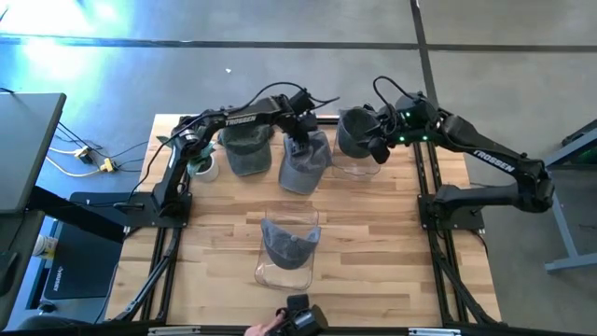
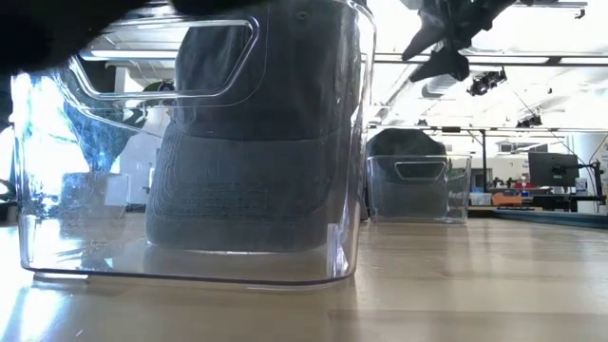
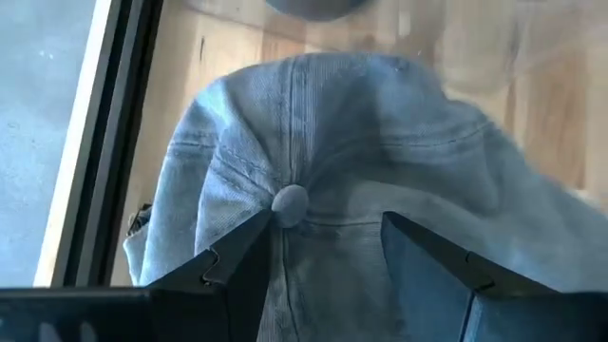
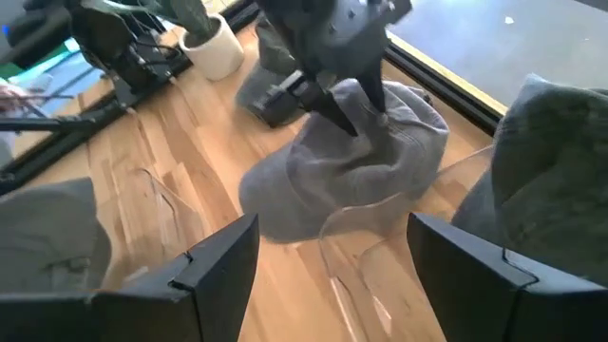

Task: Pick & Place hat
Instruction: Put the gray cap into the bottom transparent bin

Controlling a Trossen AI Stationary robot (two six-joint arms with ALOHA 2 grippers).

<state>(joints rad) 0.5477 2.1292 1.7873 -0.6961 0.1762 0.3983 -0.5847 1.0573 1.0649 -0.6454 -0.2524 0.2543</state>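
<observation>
A grey hat (image 1: 306, 164) stands on the table's far middle, with my left gripper (image 1: 299, 129) part open over its crown. Its button (image 3: 290, 201) shows beside one finger. A second hat (image 1: 247, 149) lies on the table to its left. A third hat (image 1: 354, 133) sits in a clear bin (image 1: 359, 166) at the far right. My right gripper (image 4: 332, 252) hangs open above that bin, its fingers around nothing. Another hat (image 2: 256, 152) sits in the near clear bin (image 1: 287, 250). My left gripper holds its two fingers apart at the top of the hat's crown (image 3: 328, 237), right beside the button. The fingers (image 4: 347, 112) come from above, slanting down. The cloth lies unpinched between them. The hat's lower edge (image 4: 285, 214) seems to rest on the table.
A white pot (image 1: 207, 168) with a plant stands at the far left. A clear bin wall (image 4: 347, 223) stands right next to the hat under my left gripper. Bare wood lies between the far hats and the near bin. Black rails run along the table's sides.
</observation>
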